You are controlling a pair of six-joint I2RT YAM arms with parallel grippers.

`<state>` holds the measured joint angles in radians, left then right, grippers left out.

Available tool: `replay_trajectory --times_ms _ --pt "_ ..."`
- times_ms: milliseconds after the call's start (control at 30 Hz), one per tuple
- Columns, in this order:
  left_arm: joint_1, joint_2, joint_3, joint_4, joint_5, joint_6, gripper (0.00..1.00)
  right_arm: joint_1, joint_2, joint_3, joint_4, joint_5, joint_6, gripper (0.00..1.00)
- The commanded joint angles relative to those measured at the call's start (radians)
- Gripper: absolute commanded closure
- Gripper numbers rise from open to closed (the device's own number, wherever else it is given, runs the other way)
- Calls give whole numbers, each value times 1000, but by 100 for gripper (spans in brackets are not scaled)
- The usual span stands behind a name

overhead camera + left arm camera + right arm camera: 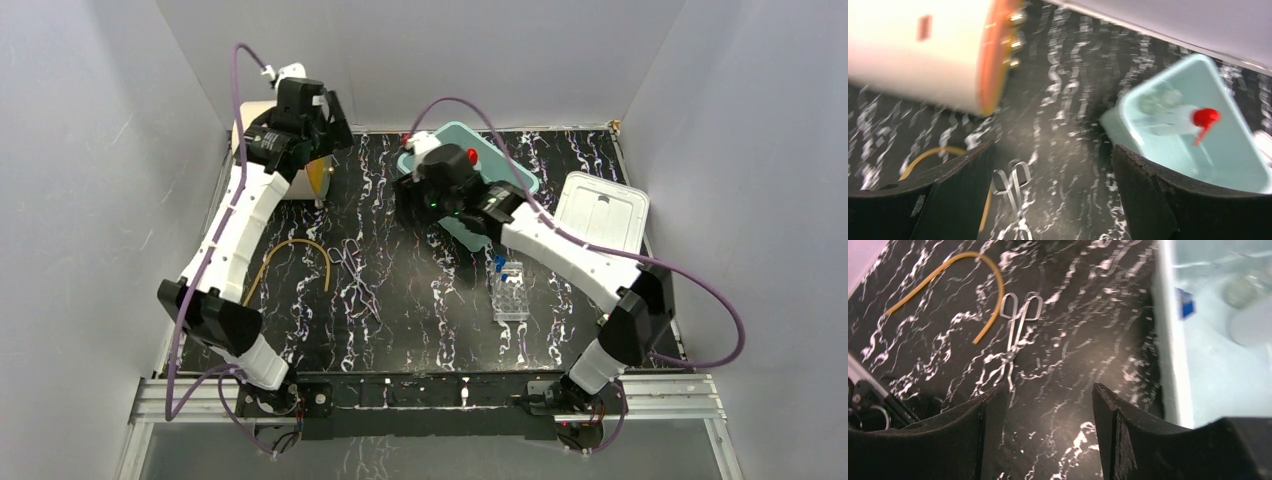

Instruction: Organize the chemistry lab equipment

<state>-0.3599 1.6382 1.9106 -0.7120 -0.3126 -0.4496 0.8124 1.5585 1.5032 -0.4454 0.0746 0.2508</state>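
Note:
A teal bin (522,178) at the back middle holds the white squeeze bottle with its red nozzle (1205,118), a clear glass vial (1158,100) and a small blue piece (1185,303). The clear tube rack (511,293) with blue-capped tubes (499,264) stands right of centre. The yellowish tubing (297,258) lies at the left, with metal forceps (1016,335) beside it. My left gripper (1053,147) is open and empty, high over the back left near the drum. My right gripper (1049,386) is open and empty, just left of the bin's near wall (1168,340).
The big cream drum with an orange face (938,50) lies at the back left corner. A white lid (601,211) lies at the back right, beside the bin. Grey walls close in three sides of the black marbled table.

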Motion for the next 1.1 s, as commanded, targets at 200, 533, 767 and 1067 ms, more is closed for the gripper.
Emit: replay_trajectory --times_ms 200,533,767,1067 --pt "39 -283 -116 -219 -418 -142 13 214 344 252 -69 29 -98 27" --pt "41 -343 -40 -190 -600 -82 11 264 640 462 -214 10 -107 25" --pt "41 -347 -79 -86 -522 11 9 276 814 668 -364 12 -98 38" --pt "42 -352 -160 -52 -519 38 9 278 917 789 -424 1 -93 42"
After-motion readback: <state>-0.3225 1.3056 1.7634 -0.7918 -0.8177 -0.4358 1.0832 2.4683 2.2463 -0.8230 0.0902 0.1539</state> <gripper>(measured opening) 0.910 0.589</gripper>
